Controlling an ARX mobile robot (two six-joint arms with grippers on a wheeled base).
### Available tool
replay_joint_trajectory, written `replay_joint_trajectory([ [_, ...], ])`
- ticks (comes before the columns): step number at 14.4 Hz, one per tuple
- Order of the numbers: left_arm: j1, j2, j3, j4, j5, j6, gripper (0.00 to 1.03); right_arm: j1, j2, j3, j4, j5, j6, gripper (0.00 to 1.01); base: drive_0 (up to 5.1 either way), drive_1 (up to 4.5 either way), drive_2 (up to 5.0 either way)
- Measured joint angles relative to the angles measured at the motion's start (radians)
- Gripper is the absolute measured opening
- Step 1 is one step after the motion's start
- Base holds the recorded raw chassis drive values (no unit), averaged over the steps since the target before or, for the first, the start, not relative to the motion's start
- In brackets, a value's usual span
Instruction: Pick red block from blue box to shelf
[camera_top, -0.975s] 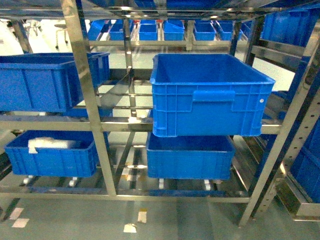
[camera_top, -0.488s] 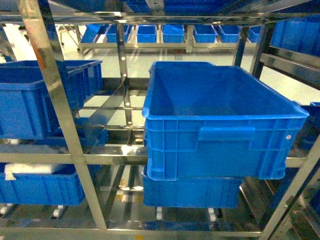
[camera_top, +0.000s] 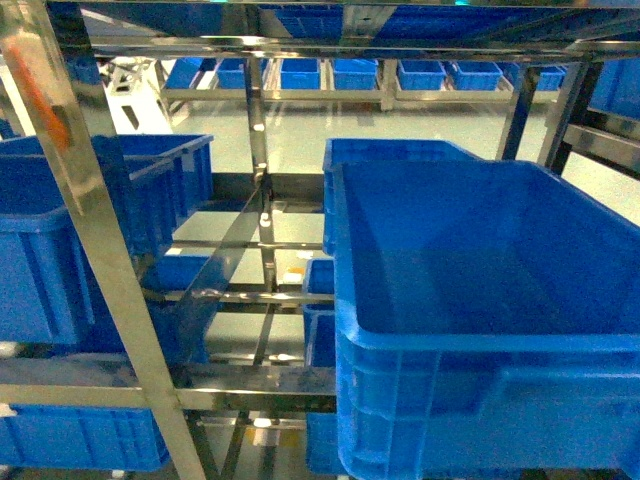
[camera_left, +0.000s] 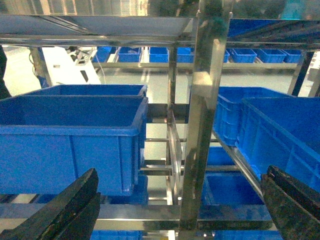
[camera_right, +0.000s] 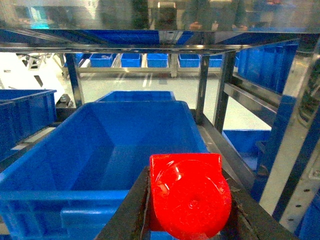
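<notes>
The red block (camera_right: 187, 195), glossy with its round stud facing the camera, sits clamped between the dark fingers of my right gripper (camera_right: 189, 201). It hangs just in front of a dark blue ribbed crate (camera_right: 115, 145) on the steel shelf (camera_right: 215, 85). My left gripper (camera_left: 180, 200) is open with nothing between its fingers (camera_left: 70, 205), facing a shelf upright (camera_left: 202, 125). The blue box is in view. Neither gripper shows in the head view.
Dark blue crates fill the shelf tiers: a large one (camera_top: 480, 300) close at the right, another (camera_top: 60, 240) at the left, and one (camera_left: 70, 135) before the left gripper. A shiny upright (camera_top: 110, 300) stands near. More crates line a far rack (camera_top: 350, 72).
The head view has closed in on the shelf. The middle-tier crate has grown larger and slid to the right and lower in view.
</notes>
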Motion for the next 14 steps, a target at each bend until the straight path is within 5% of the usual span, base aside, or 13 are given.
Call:
replay_joint_trajectory([
  [2, 0.0, 0.0, 0.0, 0.001, 0.002, 0.0, 0.98, 0.0, 0.0, 0.0, -0.002, 0.0, 0.0, 0.28, -0.3, 3.94, -4.6],
  [14, 0.0, 0.0, 0.0, -0.002, 0.002, 0.0, 0.98, 0.0, 0.0, 0.0, -0.003, 0.0, 0.0, 0.28, 0.0, 0.0, 0.0],
])
